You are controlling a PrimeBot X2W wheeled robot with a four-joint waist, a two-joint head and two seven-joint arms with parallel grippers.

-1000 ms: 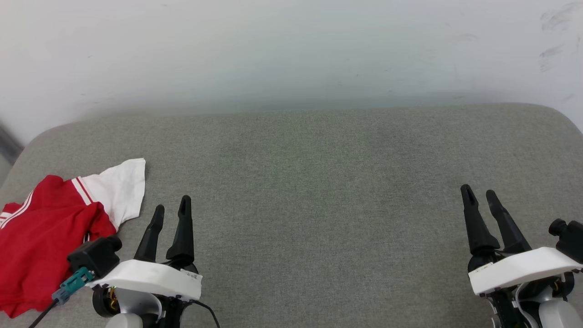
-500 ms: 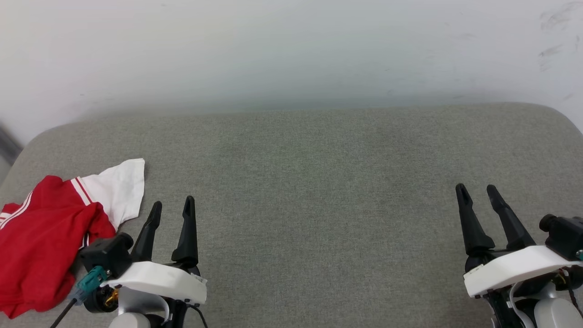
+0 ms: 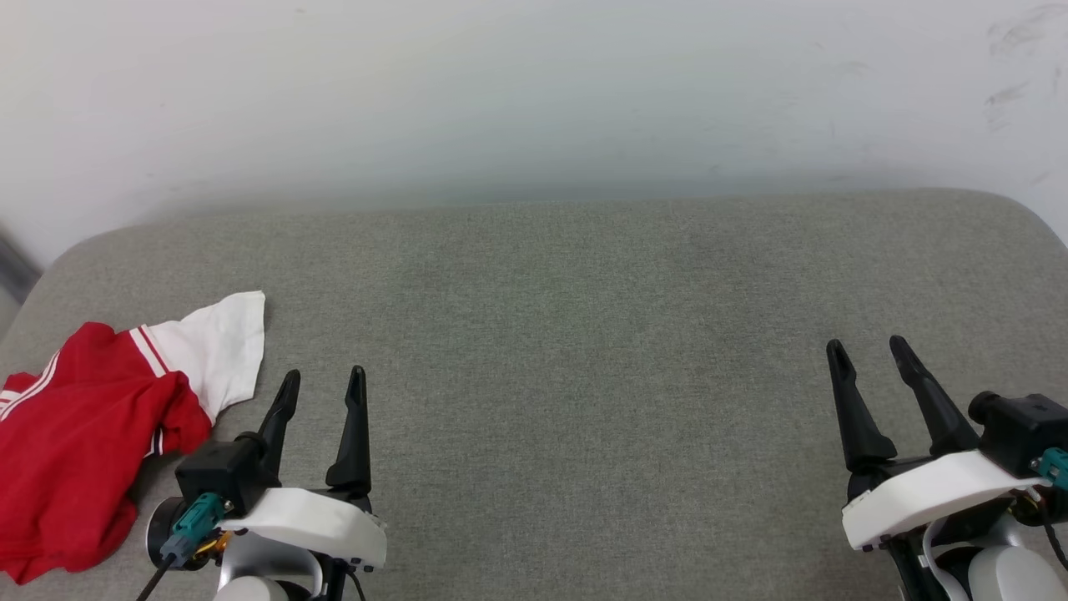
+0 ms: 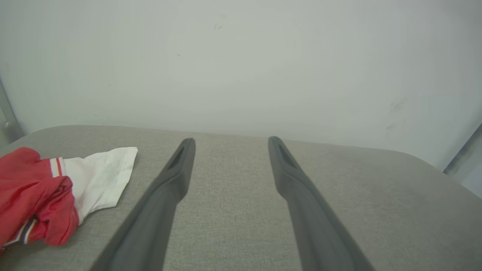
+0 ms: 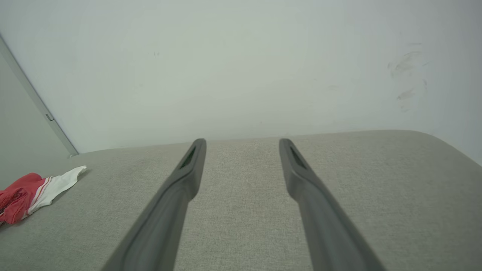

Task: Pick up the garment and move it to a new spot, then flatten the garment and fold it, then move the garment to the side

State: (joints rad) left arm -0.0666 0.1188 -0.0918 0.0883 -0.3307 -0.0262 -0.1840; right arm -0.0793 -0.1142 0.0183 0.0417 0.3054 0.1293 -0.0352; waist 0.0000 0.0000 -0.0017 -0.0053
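Note:
The garment (image 3: 79, 434), a red jersey with a white sleeve and red-white stripe trim, lies crumpled at the left end of the grey cushion. The left wrist view has the garment (image 4: 41, 192) at its left edge, and the right wrist view has the garment (image 5: 30, 195) far off to the left. My left gripper (image 3: 324, 382) hovers open just right of the white sleeve, apart from the cloth, nothing between its fingers. My right gripper (image 3: 868, 352) stands open over the cushion's right side, far from the garment, also holding nothing.
The grey fabric cushion (image 3: 567, 334) spans the whole width, with rounded far corners. A pale wall (image 3: 534, 92) rises right behind its back edge. A grey frame strip (image 5: 34, 98) runs up the wall at the left.
Both grippers have barely moved, and the left wrist has rolled so its camera block sits further right. The garment has not moved. Both grippers stay open.

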